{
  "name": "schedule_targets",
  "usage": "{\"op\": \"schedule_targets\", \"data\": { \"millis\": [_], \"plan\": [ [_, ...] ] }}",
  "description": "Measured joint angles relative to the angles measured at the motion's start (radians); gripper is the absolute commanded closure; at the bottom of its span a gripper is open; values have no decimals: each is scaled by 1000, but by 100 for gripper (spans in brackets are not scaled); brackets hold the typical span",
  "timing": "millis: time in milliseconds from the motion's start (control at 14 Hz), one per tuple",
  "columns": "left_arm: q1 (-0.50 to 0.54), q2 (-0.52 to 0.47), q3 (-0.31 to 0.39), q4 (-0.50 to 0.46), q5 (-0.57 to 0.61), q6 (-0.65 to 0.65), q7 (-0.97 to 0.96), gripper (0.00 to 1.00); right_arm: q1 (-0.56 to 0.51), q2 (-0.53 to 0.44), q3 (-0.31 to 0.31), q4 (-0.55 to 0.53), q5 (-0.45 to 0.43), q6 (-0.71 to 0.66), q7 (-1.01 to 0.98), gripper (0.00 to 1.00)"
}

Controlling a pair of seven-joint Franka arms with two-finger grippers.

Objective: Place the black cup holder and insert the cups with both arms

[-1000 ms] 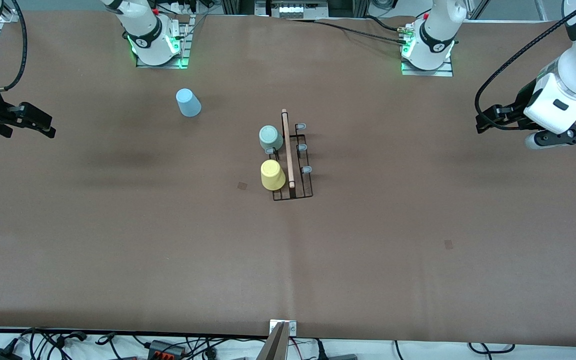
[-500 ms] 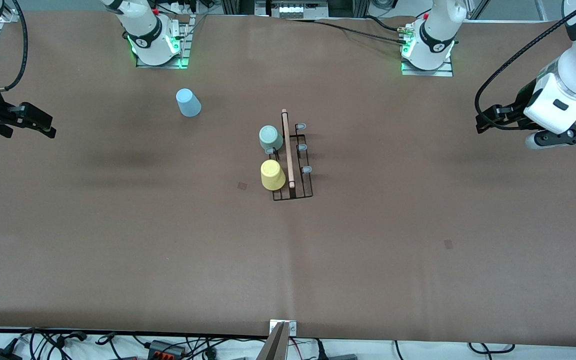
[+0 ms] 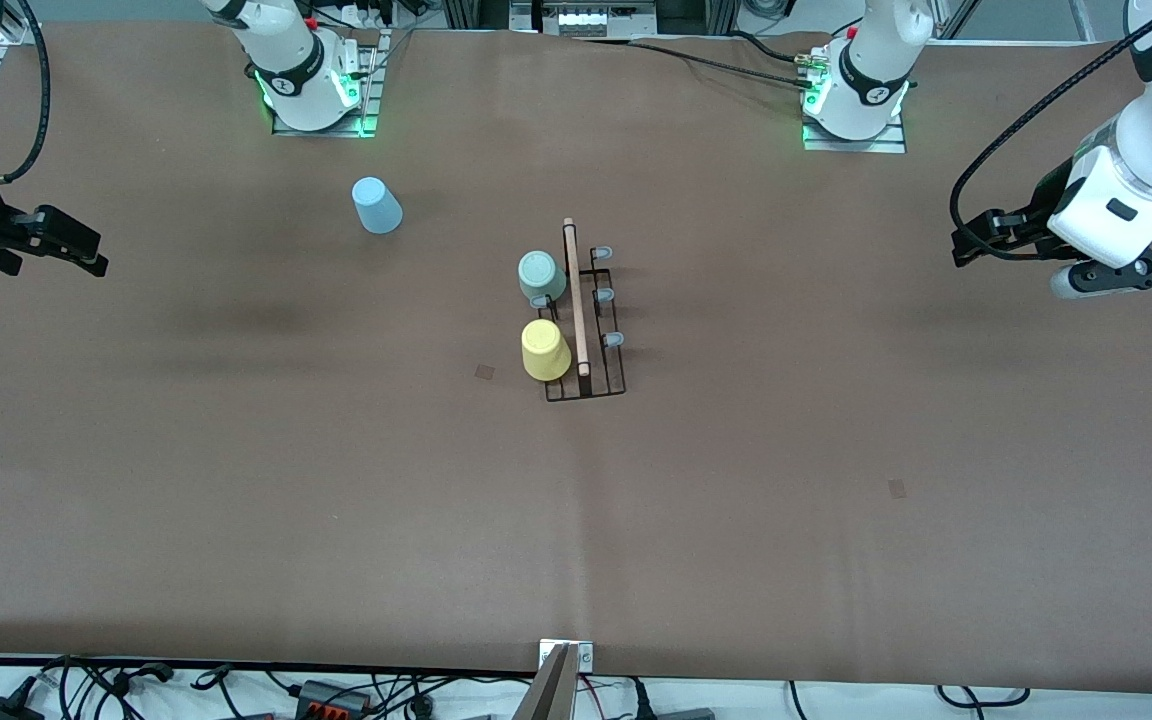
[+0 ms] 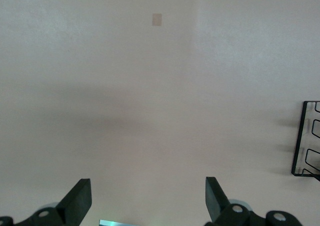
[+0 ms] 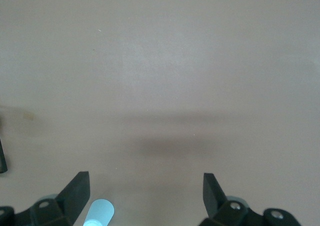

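Note:
The black cup holder [image 3: 586,388] stands mid-table, its wooden rod handle [image 3: 575,295] on top. A mint green cup [image 3: 542,277] and a yellow cup [image 3: 545,350] sit upside down on prongs on its side toward the right arm. Three grey-tipped prongs [image 3: 604,295] on its side toward the left arm are bare. A light blue cup [image 3: 376,205] stands upside down on the table near the right arm's base; it also shows in the right wrist view [image 5: 99,213]. My left gripper [image 3: 968,240] [image 4: 148,198] is open and empty, raised over its end of the table. My right gripper [image 3: 96,252] [image 5: 145,193] is open and empty over its end.
The brown table cover [image 3: 576,520] spreads wide around the holder. The arm bases [image 3: 314,95] [image 3: 856,105] stand along the edge farthest from the front camera. Cables [image 3: 336,695] lie past the nearest edge. An edge of the holder shows in the left wrist view [image 4: 306,141].
My right gripper has drifted very slightly toward its end of the table. The left arm, the cups and the holder have not moved.

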Motion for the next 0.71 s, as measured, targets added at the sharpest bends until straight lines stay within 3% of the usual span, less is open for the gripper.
{"op": "schedule_targets", "data": {
  "millis": [714],
  "plan": [
    [0,0,0,0,0,0,0,0,1,0,-2,-3,0,-19,0,0]
  ]
}}
